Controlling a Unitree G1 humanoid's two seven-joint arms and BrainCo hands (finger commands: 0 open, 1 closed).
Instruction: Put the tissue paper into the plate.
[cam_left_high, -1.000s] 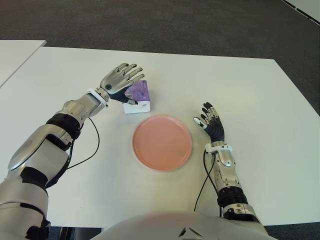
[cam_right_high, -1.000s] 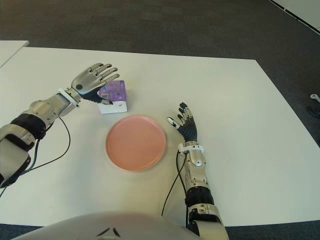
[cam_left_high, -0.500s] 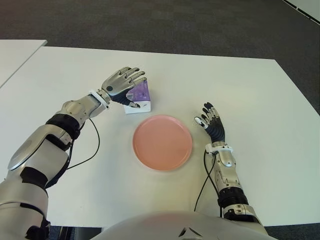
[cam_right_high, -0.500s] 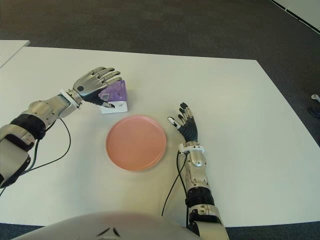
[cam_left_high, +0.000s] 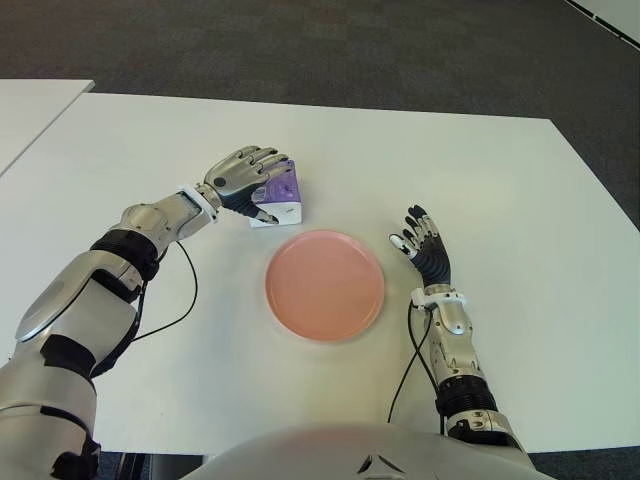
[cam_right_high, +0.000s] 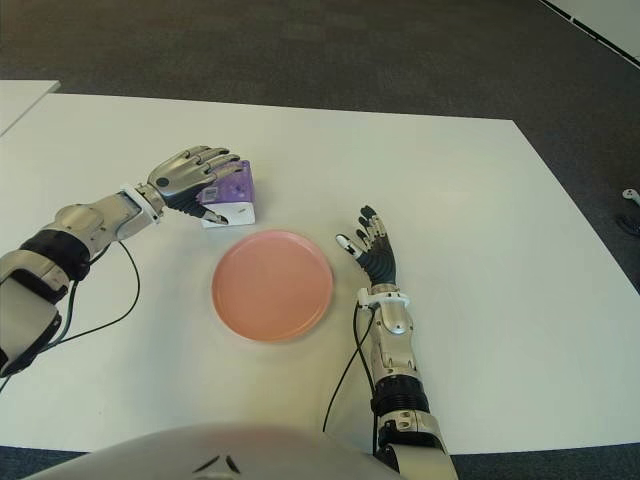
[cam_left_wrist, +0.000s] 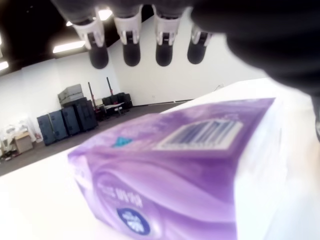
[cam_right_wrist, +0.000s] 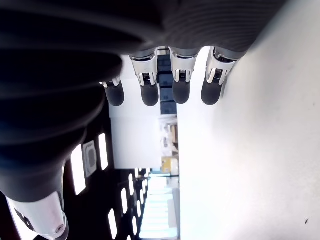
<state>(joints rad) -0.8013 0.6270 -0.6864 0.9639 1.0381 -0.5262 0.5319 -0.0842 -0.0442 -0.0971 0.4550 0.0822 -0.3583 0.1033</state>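
The robot's left hand (cam_left_high: 243, 177), upper left of centre in the left eye view, arches over a purple and white tissue paper pack (cam_left_high: 276, 196) on the white counter (cam_left_high: 520, 200), fingers curled above its top and thumb by its near side, though no firm pinch is visible. The pack stands just beyond the upper left rim of the empty pink plate (cam_left_high: 324, 284). To grasp well, the fingers should probably press the far face against the thumb before lifting; the right hand (cam_left_high: 424, 247) shows right of the plate, fingers spread, holding nothing.
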